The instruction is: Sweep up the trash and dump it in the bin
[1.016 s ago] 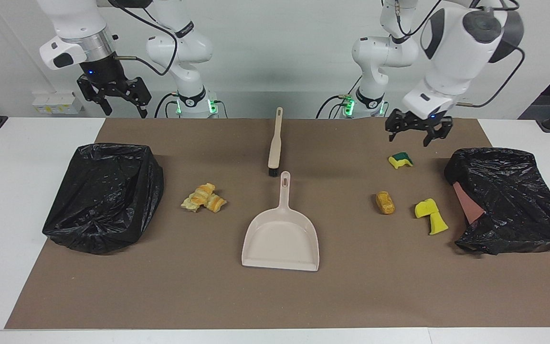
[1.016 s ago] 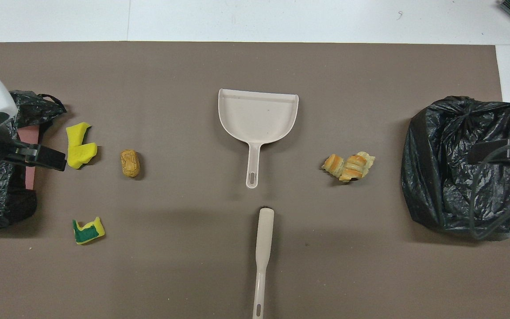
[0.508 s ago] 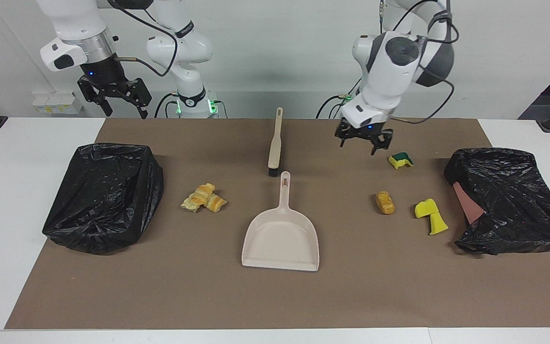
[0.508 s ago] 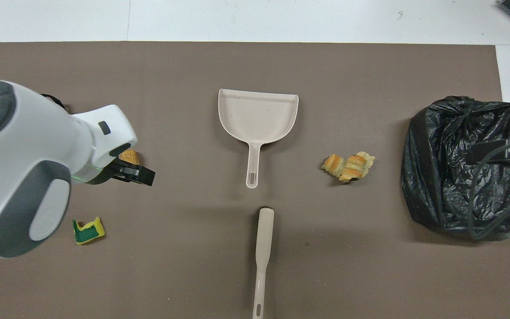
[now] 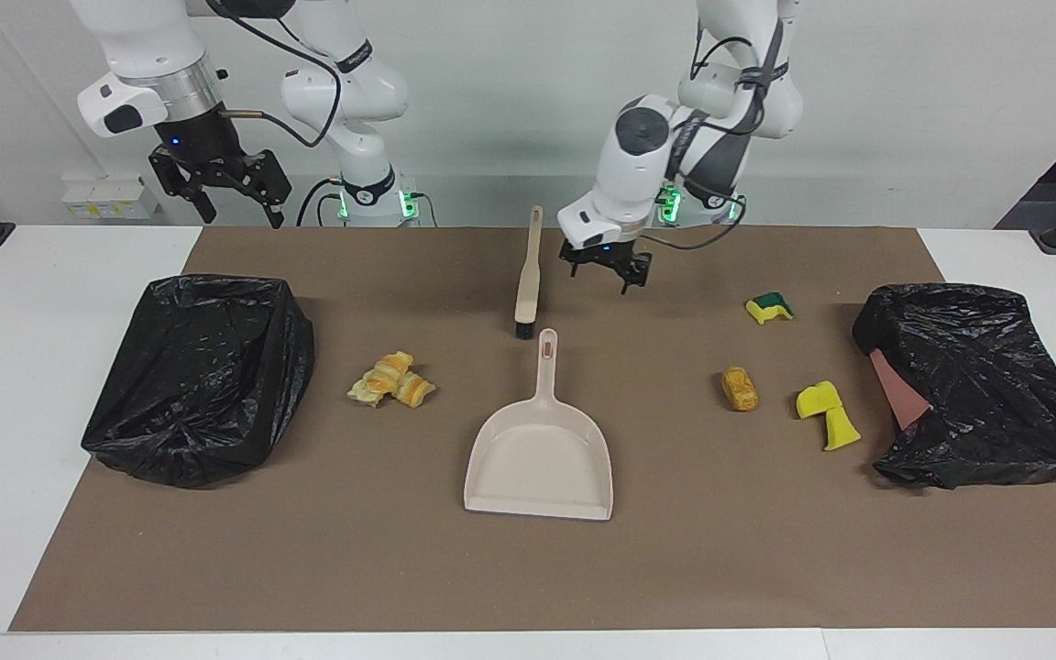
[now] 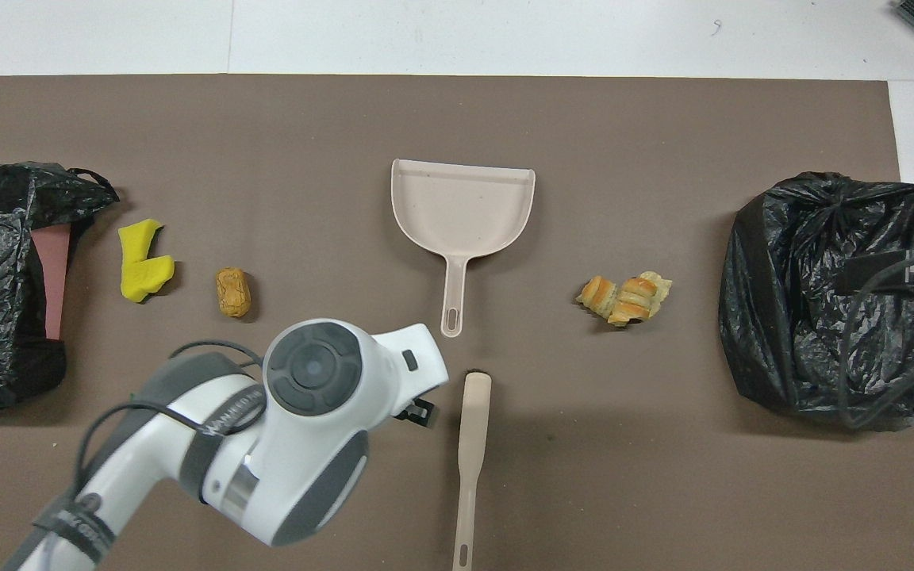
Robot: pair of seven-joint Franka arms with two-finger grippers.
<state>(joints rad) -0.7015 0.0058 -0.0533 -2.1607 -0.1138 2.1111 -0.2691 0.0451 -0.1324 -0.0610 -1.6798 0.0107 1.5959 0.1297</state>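
1. Upper centre of the facing view: the left gripper (image 5: pixel 603 273) hangs empty over the mat, fingers apart, just beside the brush (image 5: pixel 526 275).
2. The brush lies flat, its long axis running straight toward the robots, bristles at the end next to the dustpan (image 5: pixel 539 454) handle, which lies in line with it.
3. Upper left of that frame: the right gripper (image 5: pixel 221 188) waits high over the table edge, fingers apart, well apart from the brush; the left is clearly the nearer.
4. The trash sits untouched: pastry chunks (image 5: pixel 391 380) left of centre; orange-brown lump (image 5: pixel 739 389), yellow sponge bits (image 5: pixel 827 411) and green-backed sponge bit (image 5: pixel 769 307) at right.
5. Black-bagged bins (image 5: pixel 200 376) flank both ends.
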